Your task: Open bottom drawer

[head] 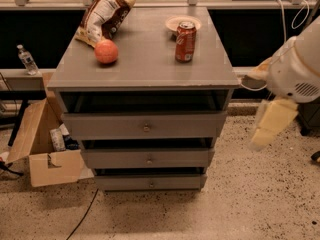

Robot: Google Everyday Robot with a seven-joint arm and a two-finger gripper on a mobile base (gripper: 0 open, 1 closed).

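The bottom drawer [150,182] is the lowest and slimmest of three grey drawer fronts in the cabinet [145,69], with a small round knob [151,183] at its middle. It sits nearly flush under the middle drawer [147,159]. The top drawer [145,126] is the tallest. My gripper [267,126] hangs at the right of the view on the white arm [297,71], to the right of the cabinet, level with the top drawer and well apart from the bottom drawer's knob.
On the cabinet top lie an orange ball [106,51], a chip bag [102,15], a red soda can [185,41] and a small plate [182,22]. An open cardboard box [42,149] stands on the floor at the left. A water bottle [26,59] stands on a ledge behind.
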